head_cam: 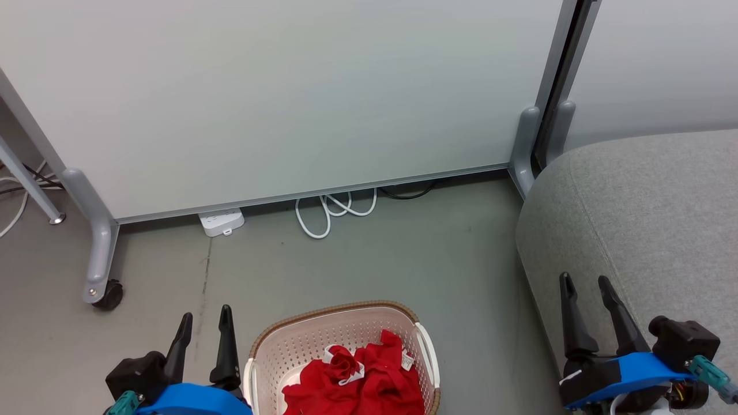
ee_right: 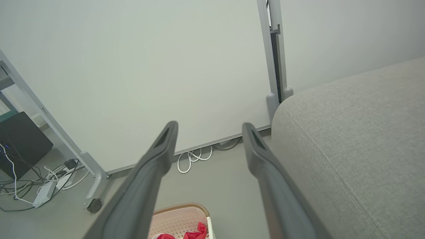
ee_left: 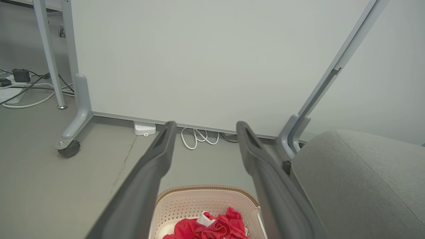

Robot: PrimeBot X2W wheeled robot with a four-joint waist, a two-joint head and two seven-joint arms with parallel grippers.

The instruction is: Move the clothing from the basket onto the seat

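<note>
The grey seat (head_cam: 646, 230) is seen at the right, under the right tool (head_cam: 585, 280), whose fingers are spread and empty. The laundry basket (head_cam: 323, 314) is set on the floor (head_cam: 403, 253) just beside the left tool (head_cam: 206, 316), likewise spread. The red clothing (head_cam: 363, 380) is heaped inside the basket.

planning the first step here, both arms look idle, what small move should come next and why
Probably swing the left gripper right and down over the basket, jaws open as they are. The red clothing lies heaped inside, ungripped, and that gripper sits just left of the rim.
</note>
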